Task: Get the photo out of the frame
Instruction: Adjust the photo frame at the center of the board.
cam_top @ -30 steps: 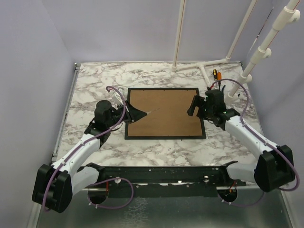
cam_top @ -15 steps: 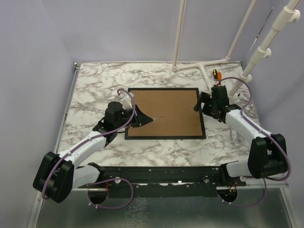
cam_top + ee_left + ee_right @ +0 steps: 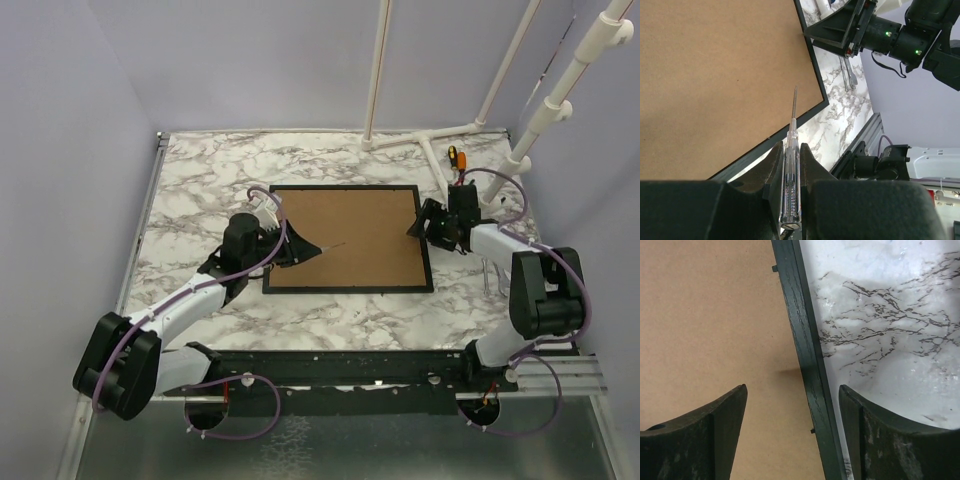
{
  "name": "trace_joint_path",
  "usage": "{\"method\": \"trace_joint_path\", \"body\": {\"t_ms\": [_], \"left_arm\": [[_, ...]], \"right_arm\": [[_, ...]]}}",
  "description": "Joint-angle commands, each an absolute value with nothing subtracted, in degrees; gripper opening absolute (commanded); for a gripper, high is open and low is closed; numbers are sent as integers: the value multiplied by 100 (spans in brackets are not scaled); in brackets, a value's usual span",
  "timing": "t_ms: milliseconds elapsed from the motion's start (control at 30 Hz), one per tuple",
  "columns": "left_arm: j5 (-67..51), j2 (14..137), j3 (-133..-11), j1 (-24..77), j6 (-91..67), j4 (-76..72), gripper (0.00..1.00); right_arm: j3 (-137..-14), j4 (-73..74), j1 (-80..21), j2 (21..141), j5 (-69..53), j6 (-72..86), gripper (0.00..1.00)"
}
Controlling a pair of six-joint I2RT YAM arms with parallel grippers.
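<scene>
The frame (image 3: 370,225) lies face down on the marble table, brown back up inside its thin black border (image 3: 800,325). The photo is hidden under the backing board. My left gripper (image 3: 790,147) is shut on a clear-handled screwdriver (image 3: 791,165). The screwdriver's thin tip (image 3: 338,244) points right, well above the brown back near its lower middle. My right gripper (image 3: 792,387) stands open astride the frame's right border, one finger (image 3: 720,425) over the board and the other over the marble. In the top view the right gripper (image 3: 418,226) sits at the middle of the frame's right edge.
An orange-handled tool (image 3: 452,156) lies at the back right by the white pipe stand (image 3: 430,140). Metal tools (image 3: 487,275) lie on the table to the right of the frame. Small black tabs (image 3: 775,268) stick out from the border over the board.
My left arm has carried the screwdriver right, further over the board. My right gripper has drawn back to the frame's right border and its jaws have narrowed.
</scene>
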State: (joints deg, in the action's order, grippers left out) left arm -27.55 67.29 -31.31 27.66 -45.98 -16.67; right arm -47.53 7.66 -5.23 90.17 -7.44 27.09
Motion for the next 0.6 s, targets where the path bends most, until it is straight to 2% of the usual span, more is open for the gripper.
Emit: {"method": "trace_joint_path", "body": {"t_ms": [0,100,333,567], "left_arm": [[-2661,6739,-3055,2782,-4470,-1785,0],[-2632,6720,-3033,2777,-4465,-1786,0],[-2539,6761,-3006,2777,-4448,-1747,0],[-2523,7110,-3061,2777,-4592,-1716,0]], "right_arm": [[-4805,584,-475,9361,-989,2733,74],[-4815,487,-487,9459,-1337,2621,73],[-5135,485,-1126,9617,-1698,2451,64],[-5151,515,-1451,9633,-1517,2554,65]]}}
